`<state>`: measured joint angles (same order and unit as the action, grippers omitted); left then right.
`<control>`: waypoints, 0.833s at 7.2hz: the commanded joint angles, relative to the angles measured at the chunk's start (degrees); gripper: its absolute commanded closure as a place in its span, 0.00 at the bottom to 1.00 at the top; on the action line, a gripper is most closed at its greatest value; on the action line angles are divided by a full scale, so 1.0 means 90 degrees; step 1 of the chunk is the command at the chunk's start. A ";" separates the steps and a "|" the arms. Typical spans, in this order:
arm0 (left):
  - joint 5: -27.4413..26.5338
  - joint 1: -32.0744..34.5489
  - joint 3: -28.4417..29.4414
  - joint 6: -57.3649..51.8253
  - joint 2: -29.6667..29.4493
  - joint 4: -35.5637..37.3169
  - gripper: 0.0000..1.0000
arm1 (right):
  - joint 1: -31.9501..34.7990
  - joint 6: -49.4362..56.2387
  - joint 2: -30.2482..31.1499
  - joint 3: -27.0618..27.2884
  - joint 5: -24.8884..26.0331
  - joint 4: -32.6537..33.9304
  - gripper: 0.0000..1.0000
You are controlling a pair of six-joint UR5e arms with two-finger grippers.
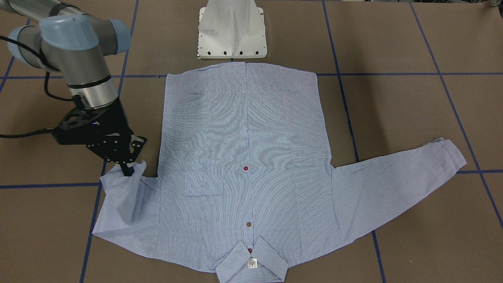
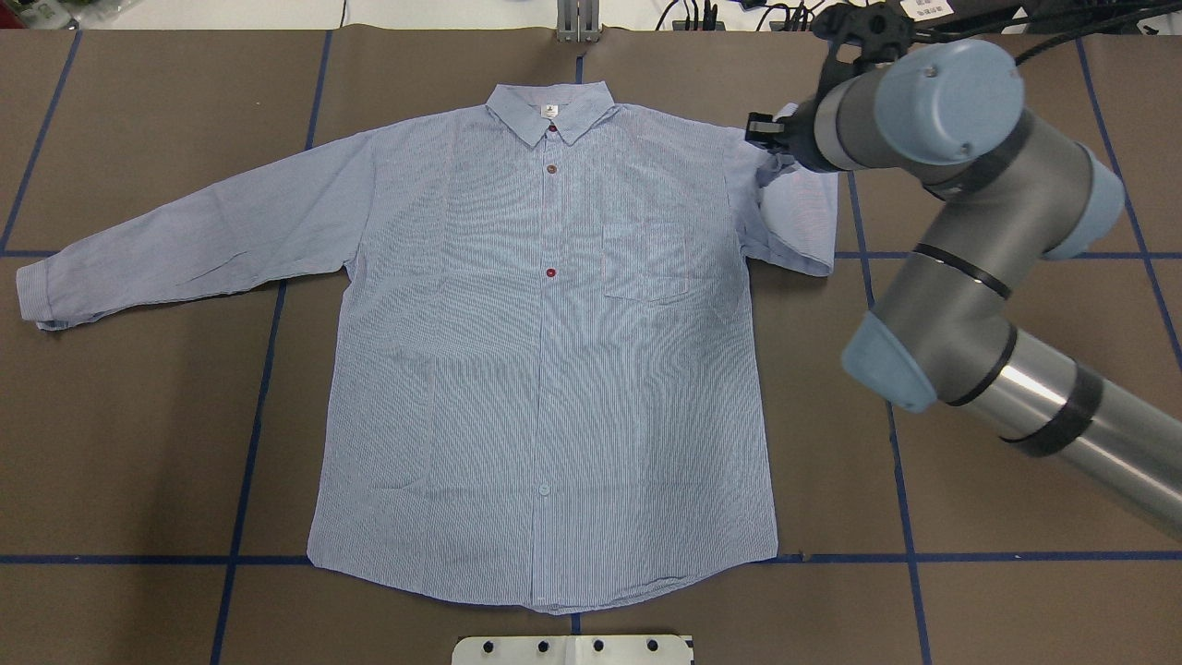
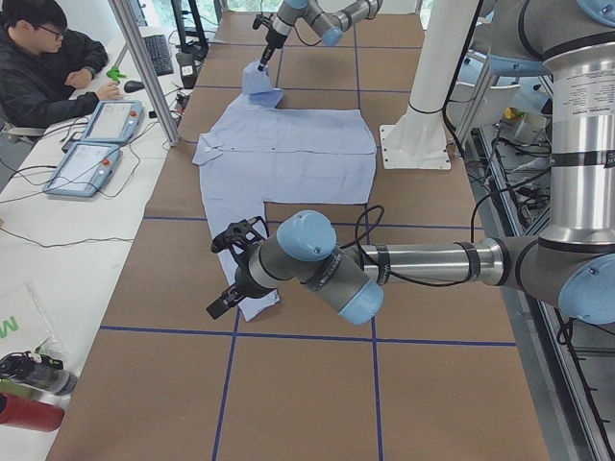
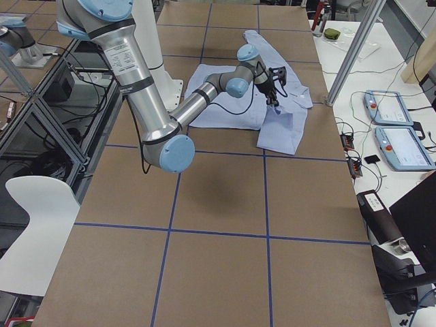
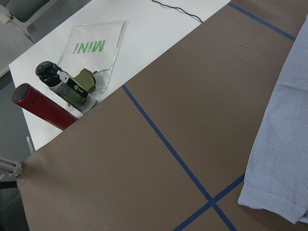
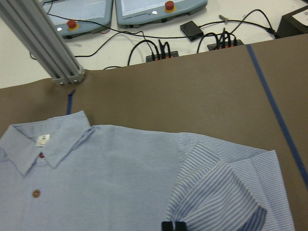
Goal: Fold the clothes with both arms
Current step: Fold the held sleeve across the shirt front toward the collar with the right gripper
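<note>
Nearest the robot's base, the hem of the light blue and white fine-striped button-up shirt (image 2: pixel 545 369) lies flat, front up, on the brown paper-covered surface (image 2: pixel 970 610). Farther out, the left sleeve (image 2: pixel 185 240) stretches straight to its side. The left arm's black two-finger end effector (image 3: pixel 219 305) hovers by its cuff; I cannot tell whether it is spread. Farther again, the right arm's black end effector (image 1: pixel 127 169) is pressed together on the right sleeve (image 2: pixel 794 212) near its cuff end — that sleeve lies doubled back on itself. The sleeve fold seems under way. Done well, the cuff travels low across the chest toward the buttons, creasing at the shoulder seam — without dragging the body or rumpling the collar (image 2: pixel 551 115) beyond.
</note>
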<state>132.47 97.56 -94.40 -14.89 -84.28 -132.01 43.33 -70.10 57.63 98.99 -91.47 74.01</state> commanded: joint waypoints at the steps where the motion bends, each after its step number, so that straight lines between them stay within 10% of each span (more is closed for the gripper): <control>1: -0.0002 -0.0010 0.0000 0.0023 -0.0021 0.0000 0.00 | -0.0894 -0.0180 -0.1252 -0.0993 0.1329 -0.0048 1.00; 6: 0.0037 -0.0010 0.0000 0.0013 -0.0021 0.0000 0.00 | -0.1952 -0.0199 -0.2902 -0.3698 0.2175 -0.0957 1.00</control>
<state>132.79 97.47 -94.39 -14.76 -84.46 -132.01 27.10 -71.83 35.76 70.93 -72.14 65.60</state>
